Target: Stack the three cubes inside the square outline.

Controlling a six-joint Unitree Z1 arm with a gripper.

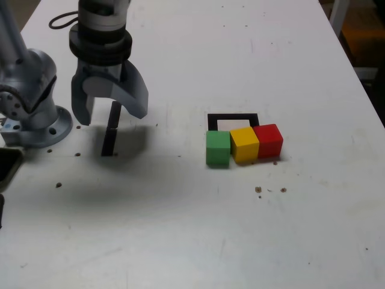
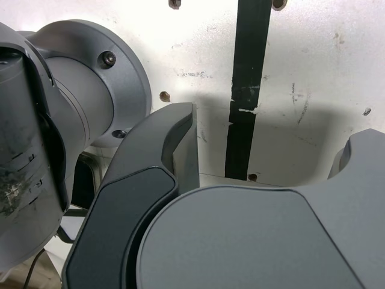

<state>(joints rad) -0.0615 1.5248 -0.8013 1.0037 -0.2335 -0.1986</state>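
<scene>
Three cubes (image 1: 243, 145) well apart from the empty, spread gripper (image 1: 108, 114) — toward the exterior view's right.

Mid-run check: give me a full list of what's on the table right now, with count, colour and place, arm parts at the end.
green cube: one, green, end of the cube row toward the exterior view's left, in front of the outline.
yellow cube: one, yellow, middle of the row, touching both neighbours.
red cube: one, red, end of the row toward the exterior view's right.
square outline: one, black frame with white centre, just behind the cubes, nothing inside it.
black strip: one, black, on the table under the gripper.
table: one, white, with small specks and holes.
arm base: one, grey, at the exterior view's left edge.
gripper: one, grey, open, empty, above the strip, away from the cubes.
</scene>
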